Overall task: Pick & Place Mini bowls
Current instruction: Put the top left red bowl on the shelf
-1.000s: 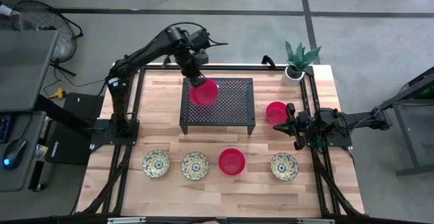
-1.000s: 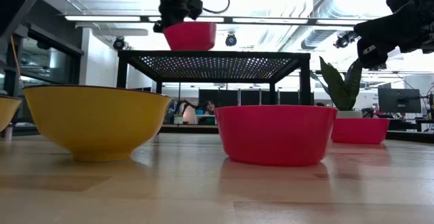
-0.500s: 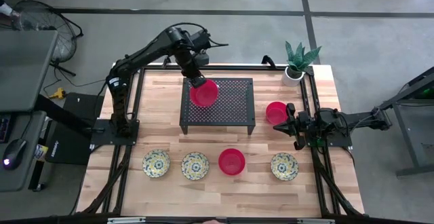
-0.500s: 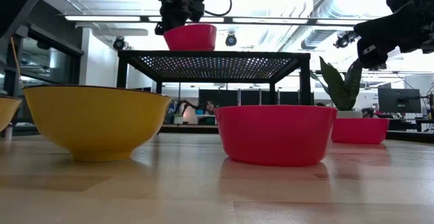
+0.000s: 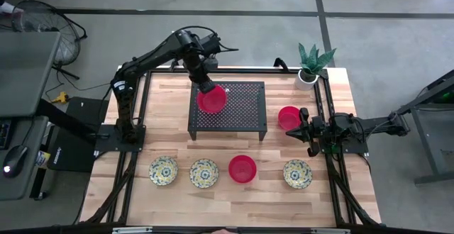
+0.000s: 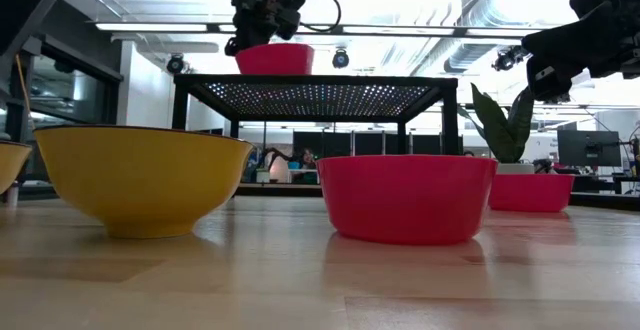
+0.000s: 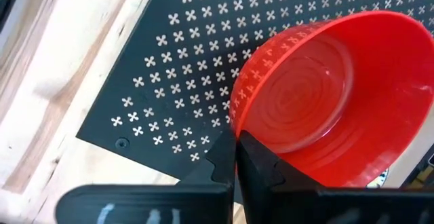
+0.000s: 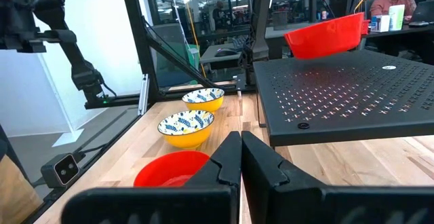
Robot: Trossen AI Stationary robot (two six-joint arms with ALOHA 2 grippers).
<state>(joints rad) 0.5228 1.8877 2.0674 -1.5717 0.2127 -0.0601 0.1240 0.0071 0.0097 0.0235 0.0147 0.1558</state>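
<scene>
My left gripper [image 5: 206, 85] is shut on a plain red mini bowl [image 5: 211, 99] over the far left part of the black perforated stand [image 5: 241, 113]. The bowl [image 8: 324, 34] is tilted and close above the stand's top. I cannot tell whether its base touches. A second red bowl [image 5: 242, 168] and three patterned yellow bowls [image 5: 163, 170] [image 5: 204, 172] [image 5: 297, 173] stand in a row near the table's front edge. A third red bowl [image 5: 288, 117] sits to the right of the stand. My right gripper [image 8: 241, 149] waits at the table's right side, shut and holding nothing. My left gripper pinches the red bowl's rim [image 7: 237, 119] between its two fingers, on the side of the bowl toward the table's far left. The fingers come steeply from above. The bowl hangs tilted, its open side up, over the stand's perforated top [image 7: 183, 61].
A white pot with a green plant [image 5: 311, 65] stands at the far right corner. The stand's right half is bare perforated metal [image 5: 248, 103]. Black frame rails run along the table's left and right edges [image 5: 135, 142].
My left gripper has sunk a little with the red bowl, whose rim now sits lower over the stand's top in the low view. It has kept its hold.
</scene>
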